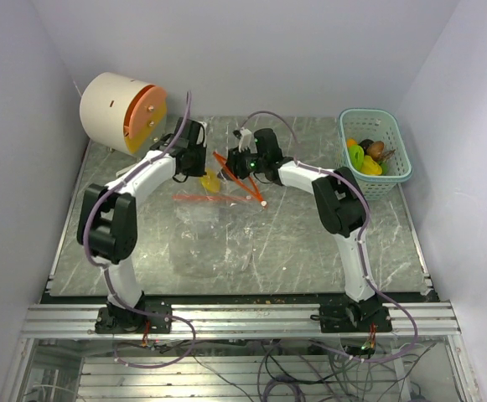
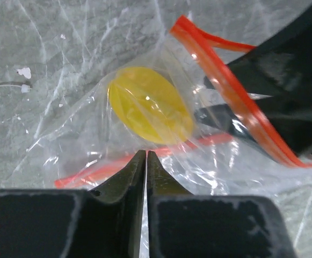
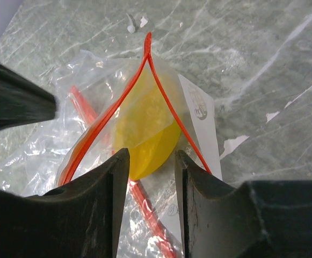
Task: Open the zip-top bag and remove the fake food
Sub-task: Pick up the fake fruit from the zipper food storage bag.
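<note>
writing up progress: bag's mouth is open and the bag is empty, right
Not quite. The bag does have its mouth open, but it is not empty: a yellow piece lies inside it, as the right wrist view shows.

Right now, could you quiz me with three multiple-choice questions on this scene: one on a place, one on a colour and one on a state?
1. Where is the yellow toy fruit that the wrist cameras show?
A. lying loose, outside any bag
B. inside the zip-top bag
C. lifted clear into the air

2. What colour is the bag's zip strip?
A. blue
B. red-orange
C. green

3. The bag's mouth is:
A. zipped shut
B. knotted
C. open

Answers:
1. B, since clear crinkled film lies over the fruit in the left wrist view.
2. B, since the strip shows red-orange in every view.
3. C, since the two halves of the strip spread apart in the right wrist view.
</note>
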`<state>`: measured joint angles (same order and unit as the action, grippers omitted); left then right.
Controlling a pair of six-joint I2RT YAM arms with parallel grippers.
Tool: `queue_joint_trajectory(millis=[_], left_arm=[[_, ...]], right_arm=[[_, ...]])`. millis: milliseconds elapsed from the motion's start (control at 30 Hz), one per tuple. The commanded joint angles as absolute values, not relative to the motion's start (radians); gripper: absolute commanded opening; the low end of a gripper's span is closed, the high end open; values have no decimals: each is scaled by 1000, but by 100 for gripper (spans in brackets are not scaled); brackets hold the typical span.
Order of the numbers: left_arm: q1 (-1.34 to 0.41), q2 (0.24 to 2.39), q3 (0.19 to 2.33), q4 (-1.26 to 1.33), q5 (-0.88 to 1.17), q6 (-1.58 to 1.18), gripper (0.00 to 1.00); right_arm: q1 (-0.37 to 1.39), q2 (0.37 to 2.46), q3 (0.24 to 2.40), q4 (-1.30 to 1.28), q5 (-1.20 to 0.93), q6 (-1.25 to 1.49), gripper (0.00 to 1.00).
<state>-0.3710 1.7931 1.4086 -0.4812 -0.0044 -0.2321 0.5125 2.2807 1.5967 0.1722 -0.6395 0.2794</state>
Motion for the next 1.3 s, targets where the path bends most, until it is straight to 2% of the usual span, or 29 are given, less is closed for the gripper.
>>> queue_joint_trajectory(millis=[0, 67, 300, 500, 633, 1000, 1200, 1267], left_arm=[[-340, 1901, 1469, -465, -44, -230, 12], [-331, 1946, 1507, -480, -59, -224, 7], [-324, 1994, 1510, -482, -96, -227, 7], [-325, 2059, 1534, -469, -67, -213, 7], [-331, 2139, 1615, -502, -37, -196, 7], [-367, 2174, 1654, -504, 29, -212, 7], [-382, 2155, 1610, -473, 44, -245, 7], [-384, 2151, 1608, -469, 48, -258, 7]], right_arm=[[512, 2317, 1646, 186, -654, 281, 39], [512, 2324, 1655, 189, -656, 285, 40], [500, 2351, 1679, 201, -671, 298, 42], [499, 2411, 1736, 240, -696, 347, 60], [502, 2467, 1821, 238, -695, 368, 64], [508, 2536, 1851, 226, -688, 356, 66], [516, 2521, 1832, 221, -728, 402, 63], [526, 2504, 1802, 204, -726, 398, 69]])
